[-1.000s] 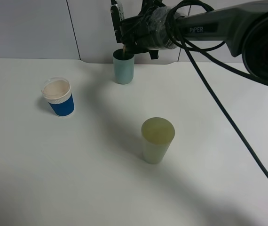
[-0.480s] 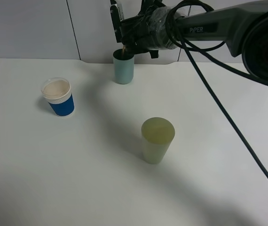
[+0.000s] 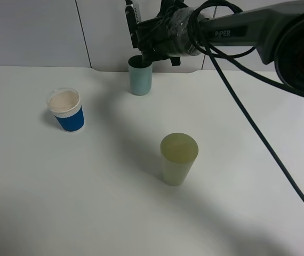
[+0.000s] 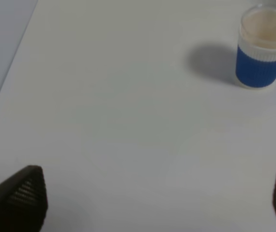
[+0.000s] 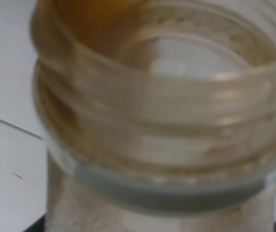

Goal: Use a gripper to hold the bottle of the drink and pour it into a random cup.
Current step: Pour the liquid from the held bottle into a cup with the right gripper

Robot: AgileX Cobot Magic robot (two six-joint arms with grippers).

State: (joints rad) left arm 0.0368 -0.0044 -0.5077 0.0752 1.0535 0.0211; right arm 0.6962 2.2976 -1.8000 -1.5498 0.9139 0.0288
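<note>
Table (image 3: 61, 202): plain white, no pattern that I could make out. Teal cup (image 3: 140, 79): blue-green wall, darker inside. Yellow-green cup (image 3: 178, 158): pale, darker olive inside. Blue cup (image 3: 66, 112): deep blue wall with fine vertical ribbing, white rim band, pinkish-cream top. Right arm (image 3: 248, 24): black, with white "PIPER" lettering. Left gripper (image 4: 155, 208): I noted black fingertips (image 4: 24, 195), ridged. Bottle (image 5: 157, 111): clear neck tinged amber, with a grey ring below. Drink (image 5: 97, 12): brown-orange.
</note>
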